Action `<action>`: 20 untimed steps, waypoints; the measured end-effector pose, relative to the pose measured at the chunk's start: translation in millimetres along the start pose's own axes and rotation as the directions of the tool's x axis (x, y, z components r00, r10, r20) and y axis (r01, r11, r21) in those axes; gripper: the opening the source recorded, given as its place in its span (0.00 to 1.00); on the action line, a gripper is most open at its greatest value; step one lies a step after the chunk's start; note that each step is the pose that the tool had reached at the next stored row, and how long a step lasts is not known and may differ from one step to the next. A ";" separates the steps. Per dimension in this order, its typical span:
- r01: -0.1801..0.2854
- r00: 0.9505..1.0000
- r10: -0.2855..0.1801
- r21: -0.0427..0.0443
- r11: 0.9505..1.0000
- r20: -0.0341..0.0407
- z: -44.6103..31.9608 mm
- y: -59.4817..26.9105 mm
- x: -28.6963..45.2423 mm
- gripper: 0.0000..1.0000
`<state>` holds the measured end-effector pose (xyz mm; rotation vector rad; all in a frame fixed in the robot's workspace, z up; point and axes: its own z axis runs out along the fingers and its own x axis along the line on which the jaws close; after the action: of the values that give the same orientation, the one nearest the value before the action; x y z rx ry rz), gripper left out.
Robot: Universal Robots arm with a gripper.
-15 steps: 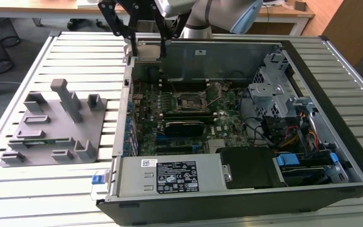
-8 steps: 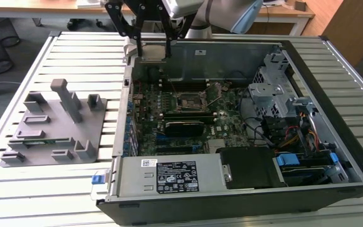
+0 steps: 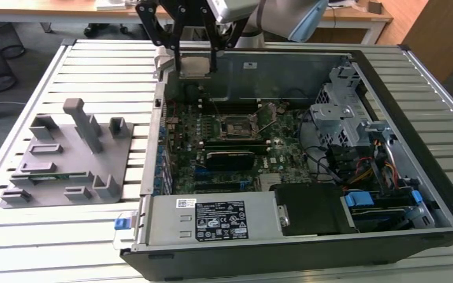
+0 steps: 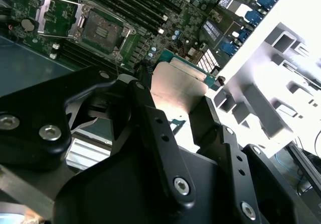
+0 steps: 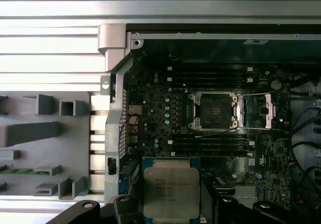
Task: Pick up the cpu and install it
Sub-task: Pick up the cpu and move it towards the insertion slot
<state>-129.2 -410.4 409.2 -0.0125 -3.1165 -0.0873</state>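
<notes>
Gripper [image 3: 195, 69] clamped on the cpu [image 5: 170, 189], held in free air above the motherboard, apart from the open socket [image 5: 214, 111], towards the case wall [image 5: 118, 108]. Cpu: square, silver-topped, with a thin greenish border.

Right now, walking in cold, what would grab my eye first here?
The big open computer case lies on the slatted table with its green motherboard exposed. Above the case, the black tool grips the cpu, a shiny silver square. The empty socket sits mid-board, and a grey parts holder lies at the exterior view's left.
</notes>
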 end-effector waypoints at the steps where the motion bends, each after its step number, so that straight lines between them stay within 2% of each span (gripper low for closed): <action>1: 0.000 1.000 0.000 0.000 1.000 0.000 0.1 0.0 -0.4 0.54; 12: 0.000 1.000 0.000 0.000 1.000 0.000 1.4 0.0 -4.9 0.54; 20: 0.000 1.000 0.000 0.000 1.000 0.000 2.3 0.0 -15.1 0.54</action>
<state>-114.2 -410.4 406.5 -0.0125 -3.1166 -0.0873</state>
